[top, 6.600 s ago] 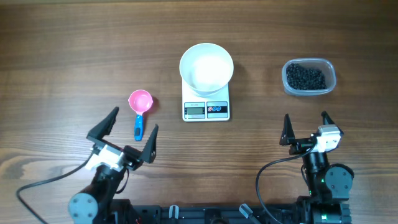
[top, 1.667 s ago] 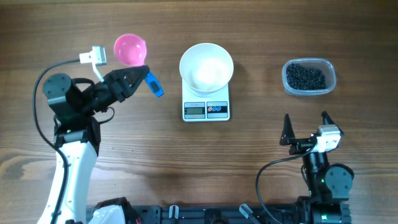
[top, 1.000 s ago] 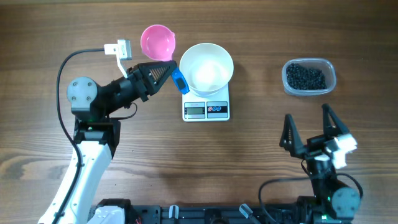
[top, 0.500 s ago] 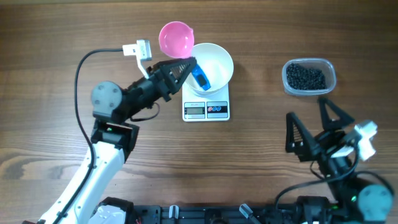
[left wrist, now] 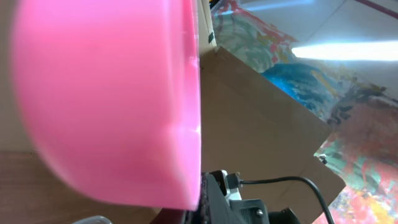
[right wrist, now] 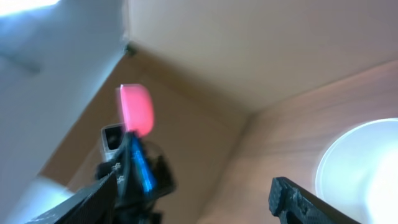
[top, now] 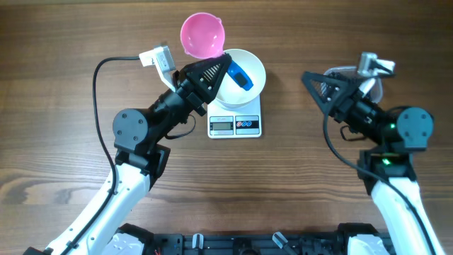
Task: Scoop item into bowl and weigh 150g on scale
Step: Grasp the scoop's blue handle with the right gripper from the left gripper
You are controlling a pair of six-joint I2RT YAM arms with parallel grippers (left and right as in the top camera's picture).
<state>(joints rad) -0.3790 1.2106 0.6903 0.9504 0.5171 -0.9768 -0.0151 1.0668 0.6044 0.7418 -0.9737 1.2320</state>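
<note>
White arm links (top: 126, 193), black joints (top: 173, 108), grey round caps (top: 131, 128), black cables (top: 97, 88)

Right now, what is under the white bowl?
The scale is under the bowl; only its front edge with display and buttons shows. The bowl covers the rest of its top.

Wood-grain table (top: 71, 42); brown cardboard panel (left wrist: 261, 124) behind; colourful painted wall (left wrist: 364, 93); bright light strip (left wrist: 348, 51).
</note>
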